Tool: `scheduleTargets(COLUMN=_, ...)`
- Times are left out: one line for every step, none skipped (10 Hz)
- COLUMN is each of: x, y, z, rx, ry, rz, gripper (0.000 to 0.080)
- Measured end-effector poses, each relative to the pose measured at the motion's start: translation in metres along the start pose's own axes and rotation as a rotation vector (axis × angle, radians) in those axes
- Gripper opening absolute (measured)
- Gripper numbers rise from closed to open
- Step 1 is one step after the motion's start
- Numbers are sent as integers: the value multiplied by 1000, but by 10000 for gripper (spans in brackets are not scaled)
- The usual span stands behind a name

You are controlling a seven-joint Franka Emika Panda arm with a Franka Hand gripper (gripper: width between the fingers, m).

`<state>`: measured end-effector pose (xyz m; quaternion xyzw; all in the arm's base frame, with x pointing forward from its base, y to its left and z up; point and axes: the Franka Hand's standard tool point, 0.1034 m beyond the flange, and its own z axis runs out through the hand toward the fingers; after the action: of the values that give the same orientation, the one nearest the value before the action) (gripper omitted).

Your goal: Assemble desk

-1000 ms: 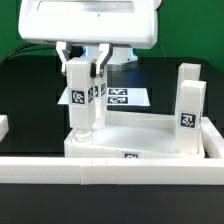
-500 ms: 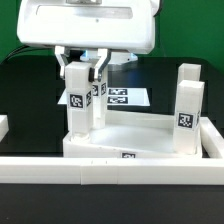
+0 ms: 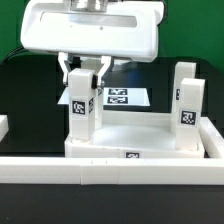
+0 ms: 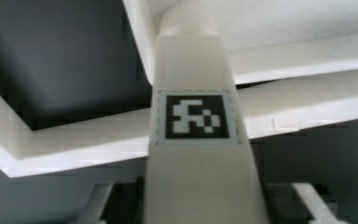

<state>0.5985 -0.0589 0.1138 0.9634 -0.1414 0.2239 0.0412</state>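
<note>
A white square leg [image 3: 82,112] with a black-and-white tag stands upright on the near left corner of the white rimmed tabletop [image 3: 140,138]. My gripper [image 3: 85,75] comes down from above and is shut on the leg's upper part, one finger on each side. In the wrist view the leg [image 4: 197,110] runs down between my fingers [image 4: 311,203] to the tabletop [image 4: 309,95] below. Two more tagged legs [image 3: 189,112] stand upright on the tabletop's right side, one behind the other.
A long white border bar [image 3: 110,176] runs across the front, with a short white piece [image 3: 3,127] at the exterior view's left. The marker board [image 3: 127,98] lies flat on the black table behind the tabletop.
My hand sits slightly lower. The leg stays on its corner and the grip is unchanged.
</note>
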Motion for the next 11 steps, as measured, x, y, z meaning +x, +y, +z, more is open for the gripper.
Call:
scheduleTargets(x=0, y=0, z=0, rx=0, ry=0, rz=-1, gripper=290)
scheduleTargets(x=0, y=0, z=0, rx=-1, ry=-1, rz=-1, gripper=290)
scheduleTargets(x=0, y=1, z=0, rx=0, ry=-5, rz=0, gripper=468)
scheduleTargets(x=4, y=1, z=-2, rx=3, ry=-10, rz=5, gripper=586)
scheduleTargets(x=7, y=1, z=-5, rx=8, ry=-16, rz=7, gripper=586)
scheduleTargets(x=12, y=1, z=-10, rx=16, ry=-34, rz=14, gripper=636)
scheduleTargets(x=19, y=2, z=-15, rx=23, ry=-45, rz=21, gripper=646)
scheduleTargets(x=26, y=3, z=-19, rx=28, ry=-53, rz=27, gripper=646)
scheduleTargets(x=30, y=6, z=-22, rx=29, ry=-54, rz=31, gripper=649)
scheduleTargets(x=28, y=5, z=-20, rx=27, ry=-54, rz=28, gripper=649)
scheduleTargets(x=27, y=5, z=-19, rx=27, ry=-56, rz=27, gripper=649)
